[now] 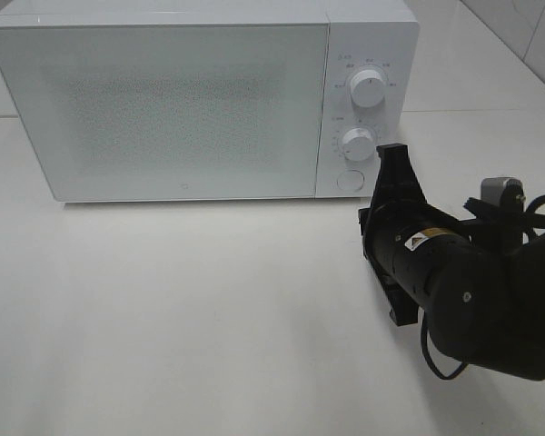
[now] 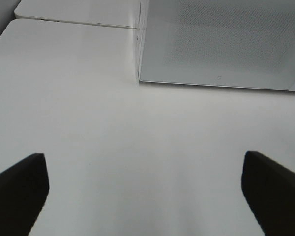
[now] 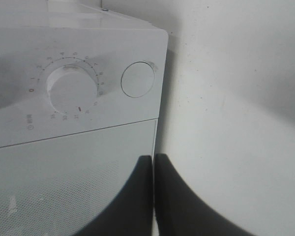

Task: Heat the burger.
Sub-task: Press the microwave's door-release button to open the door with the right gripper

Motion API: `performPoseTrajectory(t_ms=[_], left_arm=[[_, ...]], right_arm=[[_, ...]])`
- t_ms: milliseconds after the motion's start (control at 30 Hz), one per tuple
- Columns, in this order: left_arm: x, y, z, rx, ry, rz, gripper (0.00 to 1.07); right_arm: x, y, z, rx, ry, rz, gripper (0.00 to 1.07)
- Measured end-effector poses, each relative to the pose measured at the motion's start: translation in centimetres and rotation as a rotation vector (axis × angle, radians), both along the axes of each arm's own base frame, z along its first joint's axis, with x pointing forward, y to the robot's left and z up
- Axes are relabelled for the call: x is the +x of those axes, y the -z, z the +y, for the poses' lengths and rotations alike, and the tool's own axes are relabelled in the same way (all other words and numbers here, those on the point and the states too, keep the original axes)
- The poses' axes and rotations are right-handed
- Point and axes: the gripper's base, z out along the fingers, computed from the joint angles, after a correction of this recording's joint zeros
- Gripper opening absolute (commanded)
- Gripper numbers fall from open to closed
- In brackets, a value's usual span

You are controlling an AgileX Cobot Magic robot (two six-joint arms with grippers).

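Right gripper [image 3: 153, 158] has its fingers pressed together on nothing, its tip poised just off the microwave [image 1: 163, 109] control panel. The round button [image 1: 349, 179] sits right beside that tip, toward the door [image 1: 173, 104], with the lower dial [image 1: 356, 142] just above it. This arm is clearly the nearer one. Left gripper [image 2: 143, 162] hangs spread wide over the bare table [image 1: 209, 300], facing the door's far corner. The burger shows in no view; likely it is behind that shut, frosted door.

The right end effector [image 3: 153, 160] points forward, jaws pressed together; the left end effector [image 2: 145, 189] holds its jaws spread wide.
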Motion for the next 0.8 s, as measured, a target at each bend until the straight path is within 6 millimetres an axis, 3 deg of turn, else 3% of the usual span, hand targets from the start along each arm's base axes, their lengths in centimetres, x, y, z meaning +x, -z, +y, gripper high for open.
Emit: performPoseTrajectory(t_ms=[333,567,800], left_arm=[[0.0,0.0,0.0,0.0,0.0,0.0,1.0],[0.0,0.0,0.0,0.0,0.0,0.0,1.0],[0.0,0.0,0.0,0.0,0.0,0.0,1.0]], right_arm=[[3.6,0.4,-0.3,0.035,0.006,-0.011,0.0],[6.5,1.9,-0.2,0.076,0.012,0.015,0.0],[8.2,2.6,-0.4,0.078,0.021,0.014,0.0]])
